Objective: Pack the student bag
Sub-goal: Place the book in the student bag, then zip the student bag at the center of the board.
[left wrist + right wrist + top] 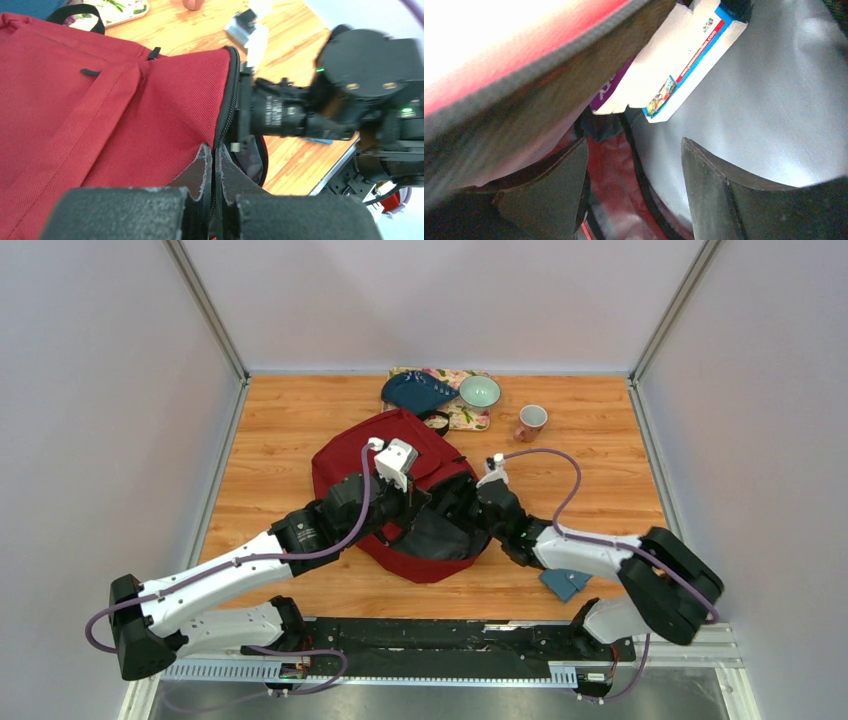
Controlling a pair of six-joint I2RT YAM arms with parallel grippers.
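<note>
The student bag (pixel 345 465) lies in the middle of the wooden table (pixel 290 420), with its opening on the near side. The left gripper (pixel 214 159) is closed tightly on the zipper edge of the bag. The right gripper (pixel 634 150) is inside the opening; its jaws stand wide apart and hold nothing. A white box (pixel 674 55) with a blue side lies ahead of its fingers, on the grey lining.

Overhead view, wrist views close, seemingly sharing bag (pixel 345 465)
</note>
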